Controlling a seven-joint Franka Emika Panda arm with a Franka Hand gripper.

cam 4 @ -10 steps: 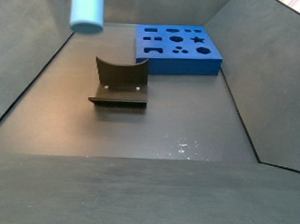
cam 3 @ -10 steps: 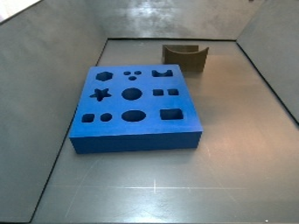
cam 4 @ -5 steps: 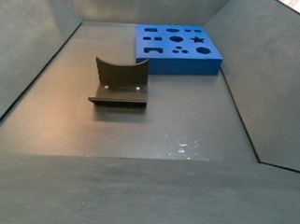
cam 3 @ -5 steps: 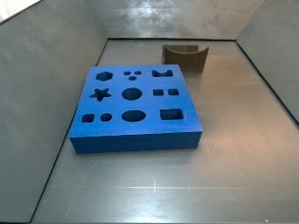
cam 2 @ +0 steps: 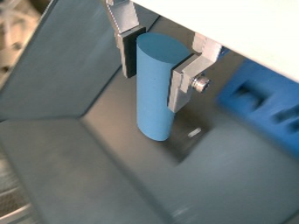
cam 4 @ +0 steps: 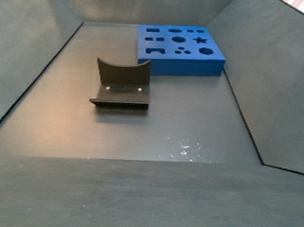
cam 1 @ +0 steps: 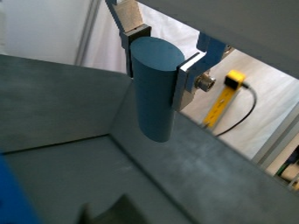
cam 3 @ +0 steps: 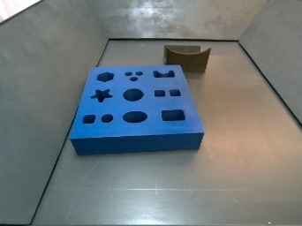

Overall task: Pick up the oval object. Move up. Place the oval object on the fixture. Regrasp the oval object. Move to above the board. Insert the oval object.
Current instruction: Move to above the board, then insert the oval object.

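The gripper point(cam 2: 156, 59) is clamping the oval object point(cam 2: 156, 87) between its silver fingers point(cam 2: 184, 80), peg hanging lengthwise, high above the fixture point(cam 4: 122, 84) and outside both side views. The board point(cam 3: 134, 108) is lying apart from the fixture.

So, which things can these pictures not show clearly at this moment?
- End effector: outside both side views, above their upper edge; only both wrist views show it, shut on the oval object.
- Its height above the floor: cannot be judged.
- Fixture: in a wrist view only a dark corner, cut by the picture edge.
- Board: in a wrist view only part, blurred, its holes unclear.
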